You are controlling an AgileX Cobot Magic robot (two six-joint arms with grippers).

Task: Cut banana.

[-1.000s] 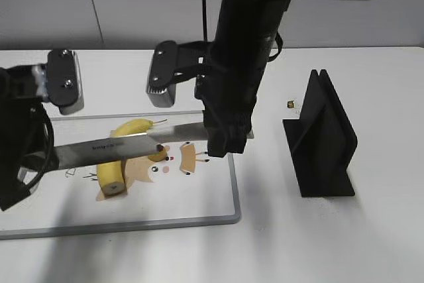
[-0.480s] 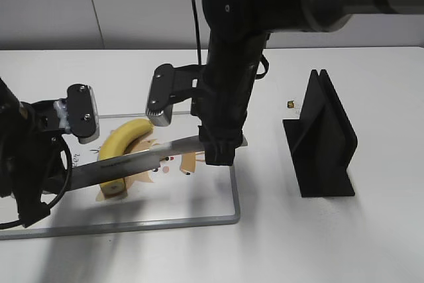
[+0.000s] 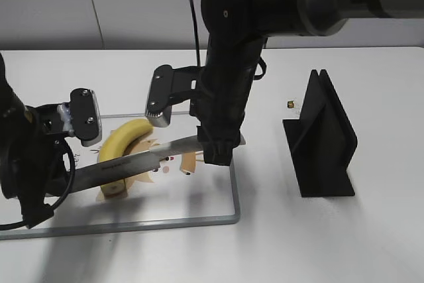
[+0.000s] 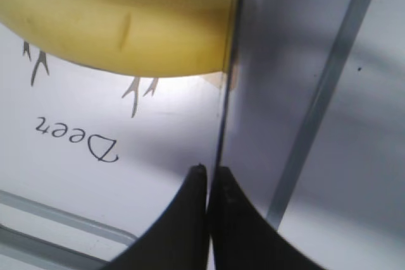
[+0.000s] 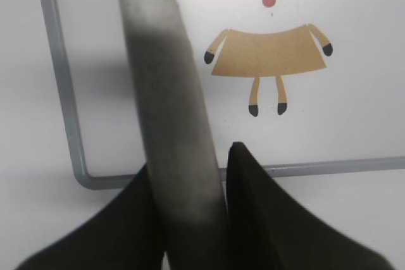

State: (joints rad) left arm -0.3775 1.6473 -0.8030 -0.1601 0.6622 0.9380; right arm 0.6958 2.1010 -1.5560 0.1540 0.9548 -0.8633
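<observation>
Soft, slick banana point(image 3: 124, 142) lies just beside the left claw point(image 4: 207, 181), clenched; right claw point(image 5: 218, 175) grasps the knife point(image 3: 142, 159) handle.

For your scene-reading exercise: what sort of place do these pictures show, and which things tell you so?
Probably a robotics lab, not a kitchen: a bare white table, two black robot arms sharing one long steel knife over a curved yellow banana, on a white metal-rimmed cartoon-printed cutting board.

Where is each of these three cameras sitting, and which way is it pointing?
Exterior: in front, looking down at a slant on the white cutting board; both black arms show.
Left wrist: on the left arm, close over the curved yellow banana; left gripper clamps the long steel knife.
Right wrist: on the right arm, looking down; right gripper grips the knife's grey handle.
All share the board.
</observation>
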